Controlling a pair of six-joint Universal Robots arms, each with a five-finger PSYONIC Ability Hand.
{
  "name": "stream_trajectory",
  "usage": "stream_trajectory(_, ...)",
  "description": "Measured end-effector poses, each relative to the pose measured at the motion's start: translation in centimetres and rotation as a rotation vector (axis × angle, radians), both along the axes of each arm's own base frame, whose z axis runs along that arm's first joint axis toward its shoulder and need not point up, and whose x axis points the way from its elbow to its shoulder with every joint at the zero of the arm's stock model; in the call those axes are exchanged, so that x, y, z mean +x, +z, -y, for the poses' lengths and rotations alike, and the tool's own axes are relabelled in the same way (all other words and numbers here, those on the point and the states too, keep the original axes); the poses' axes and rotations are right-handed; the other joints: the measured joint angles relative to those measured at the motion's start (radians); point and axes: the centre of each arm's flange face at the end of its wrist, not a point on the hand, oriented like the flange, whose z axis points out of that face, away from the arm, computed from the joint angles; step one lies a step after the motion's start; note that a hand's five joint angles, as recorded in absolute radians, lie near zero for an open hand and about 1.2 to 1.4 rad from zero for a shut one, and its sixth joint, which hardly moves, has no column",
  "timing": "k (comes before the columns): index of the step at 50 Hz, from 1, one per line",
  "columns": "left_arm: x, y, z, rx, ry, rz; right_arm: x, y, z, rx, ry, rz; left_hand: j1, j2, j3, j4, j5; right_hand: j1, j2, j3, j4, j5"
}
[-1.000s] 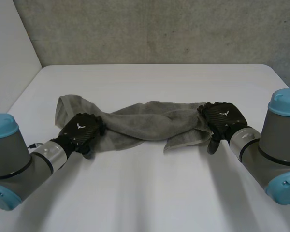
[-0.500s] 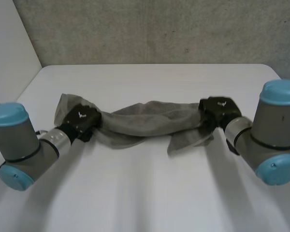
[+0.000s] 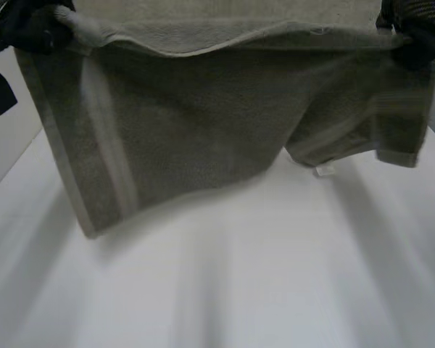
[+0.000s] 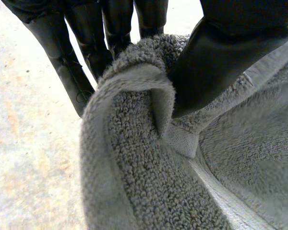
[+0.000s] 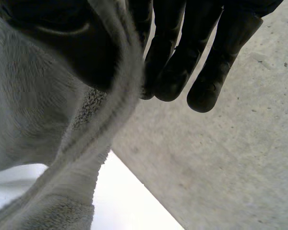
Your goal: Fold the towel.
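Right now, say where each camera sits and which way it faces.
Head view: high at the rear, facing down at the table; left hand and right hand hold up the towel.
Left wrist view: on that wrist, along the palm; its hand pinches a towel corner.
Right wrist view: likewise; its hand pinches the towel's edge, wall beyond.
Shared: the towel.
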Motion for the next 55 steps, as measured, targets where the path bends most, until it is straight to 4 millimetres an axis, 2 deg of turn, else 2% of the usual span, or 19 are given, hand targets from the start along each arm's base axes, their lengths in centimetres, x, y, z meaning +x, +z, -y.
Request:
stream_trajectory(3,0.4,-1.2,1.3,0.060,0.003,0.000,0.2,-0.7,0.7,0.003,-0.019,-0.101,0.000,0.000,0.000,0.000,0.000,0.000,0.002,0.000,0.000,0.000)
stream_trajectory(10,-0.2,-7.2,5.3,0.266,-0.005,0.014,3.0,-5.8,2.5,0.040,-0.040,-0.351,0.000,0.000,0.000,0.000,0.000,0.000,0.019,0.000,0.000,0.003)
stream_trajectory(13,-1.3,-10.2,7.0,0.341,-0.019,0.024,5.4,-8.7,3.3,0.019,-0.030,-0.435,0.000,0.011,0.007,0.000,-0.001,0.000,0.019,0.000,0.000,0.004)
stream_trajectory(16,-2.5,-12.1,8.2,0.376,-0.034,0.031,7.4,-10.4,3.9,-0.033,-0.023,-0.454,0.002,0.015,0.010,0.000,-0.001,0.000,0.019,0.000,0.000,0.004)
stream_trajectory(19,-3.6,-13.0,9.6,0.371,-0.037,0.030,9.1,-10.7,4.8,-0.134,-0.038,-0.424,0.002,0.015,0.010,0.000,-0.001,0.000,0.019,0.000,0.000,0.004)
stream_trajectory(21,-4.1,-12.7,10.4,0.348,-0.031,0.023,9.9,-10.1,5.5,-0.211,-0.057,-0.388,0.002,0.015,0.010,0.000,-0.001,0.001,0.019,0.000,0.000,0.004)
stream_trajectory(24,-4.6,-10.7,11.7,0.271,-0.007,-0.010,10.7,-7.4,6.5,-0.364,-0.101,-0.301,0.002,0.016,0.010,0.000,-0.001,0.002,0.019,0.000,0.000,0.004)
stream_trajectory(26,-4.6,-8.6,12.4,0.208,0.011,-0.045,10.8,-4.7,6.8,-0.469,-0.131,-0.232,0.002,0.016,0.010,0.000,-0.001,0.002,0.019,0.000,0.000,0.004)
stream_trajectory(28,-4.4,-5.4,12.8,0.121,0.029,-0.101,10.6,-1.4,6.7,-0.575,-0.157,-0.147,0.002,0.016,0.010,0.000,-0.001,0.002,0.019,0.000,0.000,0.004)
stream_trajectory(31,-4.0,-1.5,12.6,0.016,0.040,-0.179,10.0,1.9,6.1,-0.654,-0.165,-0.058,0.002,0.016,0.010,0.000,-0.001,0.002,0.019,0.000,0.000,0.004)
stream_trajectory(34,-3.3,1.4,12.2,-0.060,0.038,-0.253,9.3,3.0,5.8,-0.660,-0.144,-0.013,0.002,0.016,0.010,0.000,-0.001,0.002,0.019,0.000,0.000,0.004)
stream_trajectory(38,-2.5,2.0,11.9,-0.076,0.030,-0.301,8.6,1.5,5.6,-0.580,-0.086,-0.029,0.002,0.016,0.010,0.000,-0.001,0.002,0.019,0.000,0.000,0.004)
stream_trajectory(40,-2.2,0.8,11.9,-0.042,0.025,-0.303,8.3,-0.3,5.3,-0.511,-0.041,-0.061,0.002,0.016,0.010,0.000,-0.001,0.002,0.019,0.000,0.000,0.004)
stream_trajectory(42,-2.1,-1.7,11.9,0.030,0.014,-0.285,8.0,-3.1,4.7,-0.417,0.017,-0.106,0.002,0.016,0.010,0.000,-0.001,0.002,0.019,0.000,0.000,0.004)
stream_trajectory(43,-2.1,-2.4,11.9,0.051,0.010,-0.278,8.0,-3.7,4.6,-0.398,0.029,-0.115,0.002,0.016,0.010,0.000,-0.001,0.002,0.019,0.000,0.000,0.004)
stream_trajectory(45,-2.1,-5.7,11.5,0.145,-0.009,-0.245,7.6,-6.8,3.8,-0.305,0.078,-0.157,0.002,0.016,0.010,0.000,-0.001,0.002,0.019,0.000,0.000,0.004)
stream_trajectory(46,-2.1,-6.7,11.4,0.171,-0.015,-0.235,7.5,-7.4,3.6,-0.285,0.086,-0.166,0.002,0.016,0.010,0.000,-0.001,0.002,0.019,0.000,0.000,0.004)
stream_trajectory(48,-1.9,-10.5,10.7,0.273,-0.038,-0.190,7.0,-10.5,2.7,-0.192,0.119,-0.206,0.002,0.016,0.010,0.001,-0.001,0.002,0.019,0.000,0.000,0.004)
stream_trajectory(55,-0.4,-19.3,7.2,0.470,-0.072,-0.038,4.8,-17.5,-0.1,0.015,0.156,-0.319,0.002,0.016,0.010,0.001,-0.001,0.002,0.019,0.000,0.000,0.004)
